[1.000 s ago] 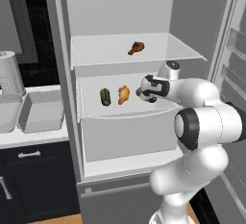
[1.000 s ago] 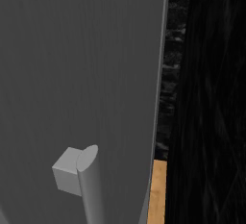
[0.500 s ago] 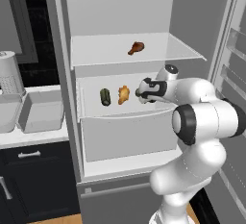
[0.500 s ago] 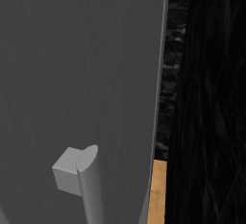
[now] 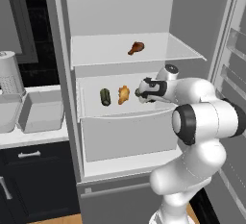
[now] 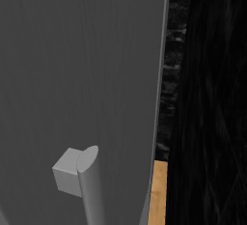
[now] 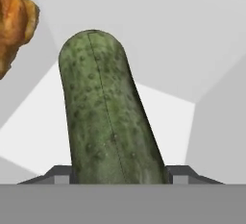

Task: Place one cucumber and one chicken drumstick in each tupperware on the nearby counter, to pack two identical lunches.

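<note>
Fridge shelf (image 5: 144, 106) — hand (image 7: 120, 177), wide apart earlier, now clamped on cucumber (image 7: 105, 112).

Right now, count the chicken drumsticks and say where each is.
2. Upper drumstick: on the top fridge shelf. Lower drumstick: on the middle shelf, between the loose cucumber and the held cucumber in the hand. The arm may hide more.

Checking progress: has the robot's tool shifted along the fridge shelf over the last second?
Yes. The tool has edged left, closer to the orange chicken drumstick on the middle shelf.
</note>
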